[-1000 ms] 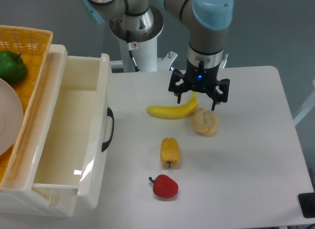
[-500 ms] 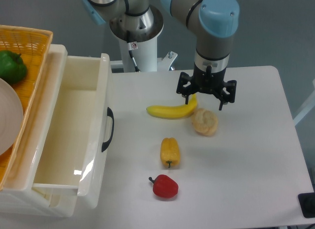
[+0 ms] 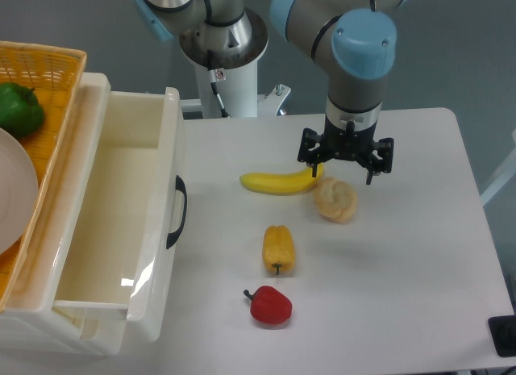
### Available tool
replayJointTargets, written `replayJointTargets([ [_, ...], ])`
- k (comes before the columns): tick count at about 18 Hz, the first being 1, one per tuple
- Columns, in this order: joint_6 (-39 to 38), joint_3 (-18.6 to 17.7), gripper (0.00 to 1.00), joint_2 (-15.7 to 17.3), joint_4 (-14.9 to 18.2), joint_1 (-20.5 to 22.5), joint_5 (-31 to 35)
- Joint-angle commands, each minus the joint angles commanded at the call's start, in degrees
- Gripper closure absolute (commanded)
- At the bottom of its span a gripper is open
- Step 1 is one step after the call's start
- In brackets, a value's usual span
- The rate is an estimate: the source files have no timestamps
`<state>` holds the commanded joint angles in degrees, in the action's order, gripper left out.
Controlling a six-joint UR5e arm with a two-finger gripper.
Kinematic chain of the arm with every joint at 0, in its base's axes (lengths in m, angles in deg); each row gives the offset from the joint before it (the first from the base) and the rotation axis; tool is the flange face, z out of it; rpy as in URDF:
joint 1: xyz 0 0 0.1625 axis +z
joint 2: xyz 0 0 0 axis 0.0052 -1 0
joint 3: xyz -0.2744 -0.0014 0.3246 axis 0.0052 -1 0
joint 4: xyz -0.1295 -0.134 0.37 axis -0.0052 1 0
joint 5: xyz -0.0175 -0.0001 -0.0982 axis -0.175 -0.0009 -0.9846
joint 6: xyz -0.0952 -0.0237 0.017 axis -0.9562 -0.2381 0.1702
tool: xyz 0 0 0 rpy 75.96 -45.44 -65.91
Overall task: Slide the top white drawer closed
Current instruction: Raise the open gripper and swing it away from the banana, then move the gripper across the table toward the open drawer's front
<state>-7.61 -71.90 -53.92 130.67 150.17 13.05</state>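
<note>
- Camera view is showing the gripper (image 3: 347, 163) hanging with its fingers spread wide and holding nothing, above the banana (image 3: 280, 182) and bun (image 3: 336, 200) near the table's (image 3: 419, 254) back edge.
- Top drawer (image 3: 121, 222) is sitting pulled well out at the table's left edge, empty inside.
- Crossing toward its handle (image 3: 176, 211) is risking a knock to the banana or yellow pepper (image 3: 279, 249); an off-centre push could skew the drawer.
- Basket (image 3: 48, 68) is holding a green pepper (image 3: 19, 109) and a plate (image 3: 16, 189).

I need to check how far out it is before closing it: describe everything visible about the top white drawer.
The top white drawer is a deep, glossy white plastic tray, pulled far out of its cabinet and empty inside. A black curved handle sits on its front panel, which faces the table. The orange wicker basket sits on the cabinet top behind it. The gripper hangs well to its right, not touching it.
</note>
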Motion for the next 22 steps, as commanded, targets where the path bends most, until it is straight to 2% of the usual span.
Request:
replayJointTargets([
  [3, -6.78, 0.61, 0.0, -2.37, -0.09, -1.84, -0.18],
  [10, -12.15, 1.14, 0.0, -6.06, -1.84, -5.45, -0.7],
  [15, -14.08, 1.93, 0.0, -7.39, -2.2, -6.5, -5.36],
  [22, -15.58, 1.93, 0.0, -7.56, -2.11, -7.56, -10.81],
])
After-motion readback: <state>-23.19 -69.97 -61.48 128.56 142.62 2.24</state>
